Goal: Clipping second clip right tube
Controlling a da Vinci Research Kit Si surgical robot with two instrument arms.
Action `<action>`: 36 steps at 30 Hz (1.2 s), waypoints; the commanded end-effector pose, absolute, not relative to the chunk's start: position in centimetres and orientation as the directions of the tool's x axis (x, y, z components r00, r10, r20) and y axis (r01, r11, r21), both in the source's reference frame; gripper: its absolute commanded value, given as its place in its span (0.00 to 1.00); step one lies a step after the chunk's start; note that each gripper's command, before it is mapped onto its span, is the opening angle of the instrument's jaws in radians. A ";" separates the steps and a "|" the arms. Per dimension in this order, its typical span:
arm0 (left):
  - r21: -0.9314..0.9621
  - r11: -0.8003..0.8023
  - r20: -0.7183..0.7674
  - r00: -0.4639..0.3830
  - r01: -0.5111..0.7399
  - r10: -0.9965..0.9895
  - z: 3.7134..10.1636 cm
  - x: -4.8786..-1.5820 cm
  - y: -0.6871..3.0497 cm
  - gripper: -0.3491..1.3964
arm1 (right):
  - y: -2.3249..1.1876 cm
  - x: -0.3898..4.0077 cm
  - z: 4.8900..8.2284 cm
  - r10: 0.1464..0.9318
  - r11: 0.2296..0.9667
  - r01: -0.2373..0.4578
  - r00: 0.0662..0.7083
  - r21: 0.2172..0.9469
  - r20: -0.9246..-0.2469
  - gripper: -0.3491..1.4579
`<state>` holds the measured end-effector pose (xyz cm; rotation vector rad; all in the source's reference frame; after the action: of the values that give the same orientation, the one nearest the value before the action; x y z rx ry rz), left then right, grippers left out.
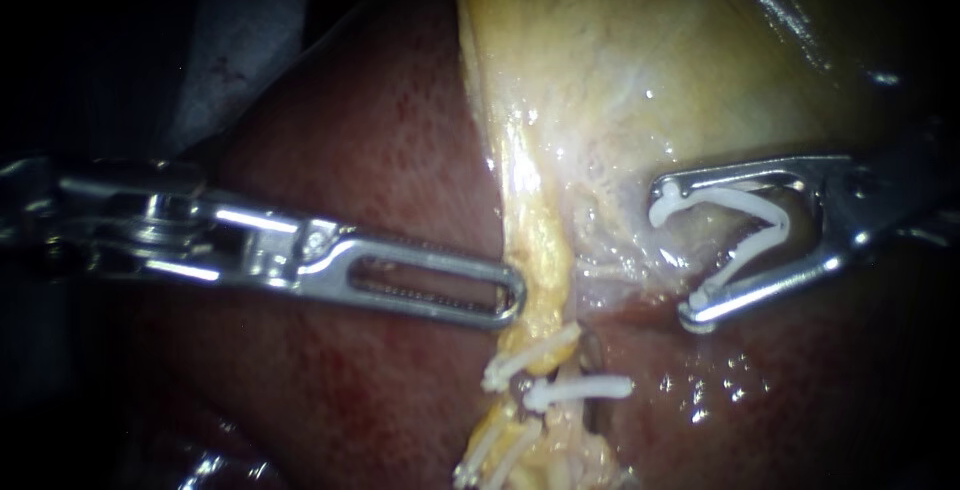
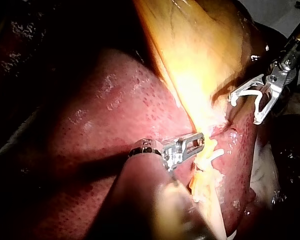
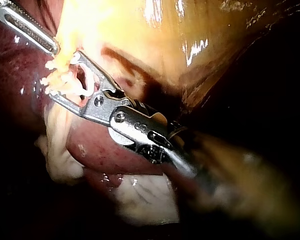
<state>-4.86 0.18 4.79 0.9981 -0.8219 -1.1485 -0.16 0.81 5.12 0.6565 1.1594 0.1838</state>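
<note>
A dark red liver [image 1: 380,150] fills the left and lower part of the endoscope view. The left instrument [image 1: 508,300] reaches across it from the left edge. Its slotted jaws are pressed together, one lying over the other, with nothing seen between them, and their rounded tip rests against the edge of a yellow strand [image 1: 540,250] of tissue. The left wrist view shows the same tip [image 2: 200,140] meeting the strand. The strand hangs down from the pale yellow gallbladder [image 1: 650,40], which takes up the upper middle and right. Low on the strand sit several closed clips [image 1: 530,355]. Just right of the strand is the right tube [image 1: 592,352], thin and pale, and one closed clip crosses it. Further right and a little higher, the right instrument [image 1: 678,252] comes in from the right edge. Its jaws stand wide apart in a V, mouth facing left, and carry an open white clip [image 1: 760,212] with one leg along each jaw. This clip is near the right tube but clear of it, over pale tissue at the foot of the gallbladder. The right wrist view shows these jaws [image 3: 65,75] spread close beside the clipped strand.
</note>
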 end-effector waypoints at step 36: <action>0.936 0.079 0.021 0.170 0.344 -0.985 4.24 -4.28 0.54 0.00 | 0.78 -0.16 5.12 0.458 0.801 0.195 0.409 0.566 -0.789 0.52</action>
<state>-4.26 0.54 4.22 0.9844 -0.8538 -1.2025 -0.16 0.77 5.12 0.6558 1.1598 0.1823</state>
